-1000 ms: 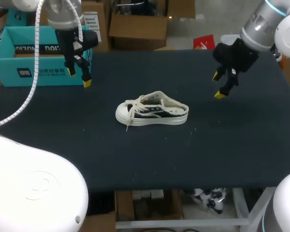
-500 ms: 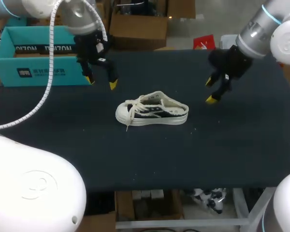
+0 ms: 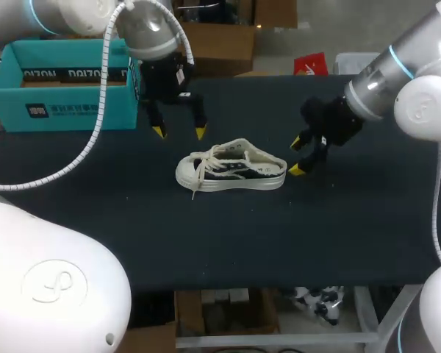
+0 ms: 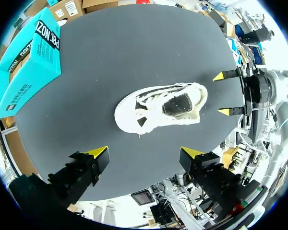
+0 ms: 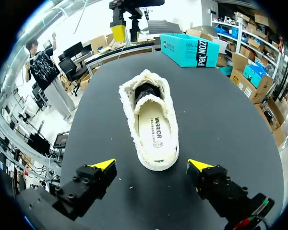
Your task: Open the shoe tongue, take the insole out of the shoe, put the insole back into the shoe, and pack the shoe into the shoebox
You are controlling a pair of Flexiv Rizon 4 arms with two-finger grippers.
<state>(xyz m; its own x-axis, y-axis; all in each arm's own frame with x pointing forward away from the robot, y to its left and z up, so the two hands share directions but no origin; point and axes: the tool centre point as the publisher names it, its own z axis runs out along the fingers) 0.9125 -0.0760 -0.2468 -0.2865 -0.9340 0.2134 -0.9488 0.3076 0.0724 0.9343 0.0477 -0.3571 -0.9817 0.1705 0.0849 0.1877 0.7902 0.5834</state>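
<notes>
Shoe, heel nearest, just ahead of right end effector

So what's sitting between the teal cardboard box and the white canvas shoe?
Nothing on the black tabletop itself, as the left wrist view shows; in the head view the open left claw hangs over that stretch.

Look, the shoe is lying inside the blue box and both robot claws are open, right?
No. The shoe lies on the black table, outside the blue box; the head view shows it. Both claws, the left gripper and the right gripper, are open.
</notes>
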